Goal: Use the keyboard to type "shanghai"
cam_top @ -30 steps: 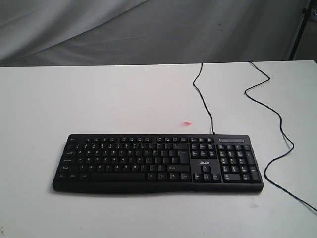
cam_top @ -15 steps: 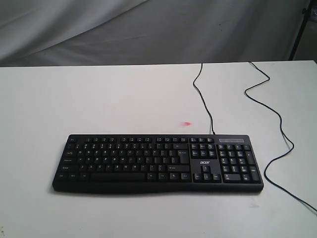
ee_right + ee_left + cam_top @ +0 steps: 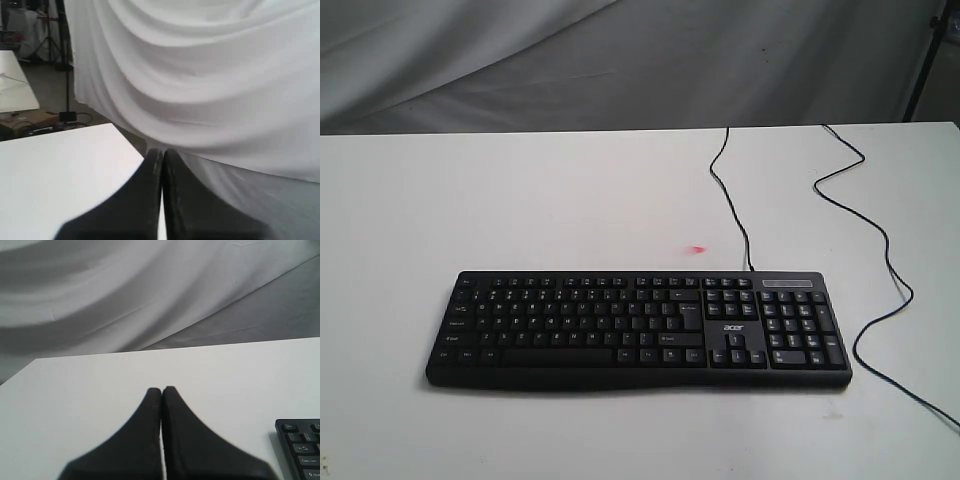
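1. Keyboard (image 3: 638,330), black with white-lettered keys and a number pad, is lying flat near the table's (image 3: 520,200) front edge. It is roughly centred, with its long side running parallel to that edge.
2. Its thin black cable (image 3: 732,200) is snaking from the keyboard's back edge to the table's far edge. A second cable (image 3: 880,250) is looping along the table's right side.
3. A small red spot (image 3: 697,249) is showing on the table just behind the keyboard.
4. Left gripper (image 3: 161,391) is hovering above bare table, jaws pressed together and gripping nothing. One keyboard corner is showing nearby.
5. Right gripper (image 3: 162,151) is hanging over a table edge, jaws likewise closed and empty, with pale cloth (image 3: 200,75) draping beyond.
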`<state>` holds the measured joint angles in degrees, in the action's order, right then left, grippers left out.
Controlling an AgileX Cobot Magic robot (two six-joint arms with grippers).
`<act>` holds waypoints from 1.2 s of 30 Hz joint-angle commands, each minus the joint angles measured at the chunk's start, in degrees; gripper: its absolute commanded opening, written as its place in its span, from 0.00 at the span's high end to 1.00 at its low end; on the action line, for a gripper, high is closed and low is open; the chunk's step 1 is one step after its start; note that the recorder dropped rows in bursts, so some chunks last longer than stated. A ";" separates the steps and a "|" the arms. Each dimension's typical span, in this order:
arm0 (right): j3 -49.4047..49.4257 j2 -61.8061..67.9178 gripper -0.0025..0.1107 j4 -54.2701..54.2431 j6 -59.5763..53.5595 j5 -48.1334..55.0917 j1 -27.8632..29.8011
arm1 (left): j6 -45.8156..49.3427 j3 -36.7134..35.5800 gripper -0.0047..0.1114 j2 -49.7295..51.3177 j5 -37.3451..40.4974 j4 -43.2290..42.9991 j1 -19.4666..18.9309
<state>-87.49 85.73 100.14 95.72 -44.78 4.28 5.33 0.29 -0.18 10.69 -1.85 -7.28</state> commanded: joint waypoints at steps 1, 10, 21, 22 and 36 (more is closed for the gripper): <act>-0.33 1.86 0.98 -0.19 -5.43 7.38 0.22 | -0.16 -0.29 0.95 0.18 -0.17 0.03 0.22; -0.33 2.01 0.98 -0.19 -26.84 38.28 0.22 | -0.16 -0.29 0.95 0.18 -0.17 0.03 0.22; -2.58 2.84 0.98 -24.37 -43.11 53.57 5.63 | -0.16 -0.29 0.95 0.18 -0.17 0.03 0.22; -2.58 3.12 0.98 -28.97 -48.12 53.16 5.62 | -0.16 -0.29 0.95 0.18 -0.17 0.03 0.22; -2.58 12.75 0.98 -94.71 -120.47 65.72 -2.39 | -0.16 -0.29 0.95 0.18 -0.17 0.03 0.22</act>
<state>-89.77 96.54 16.91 -12.73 17.70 3.39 5.33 0.29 -0.18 10.69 -1.85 -7.28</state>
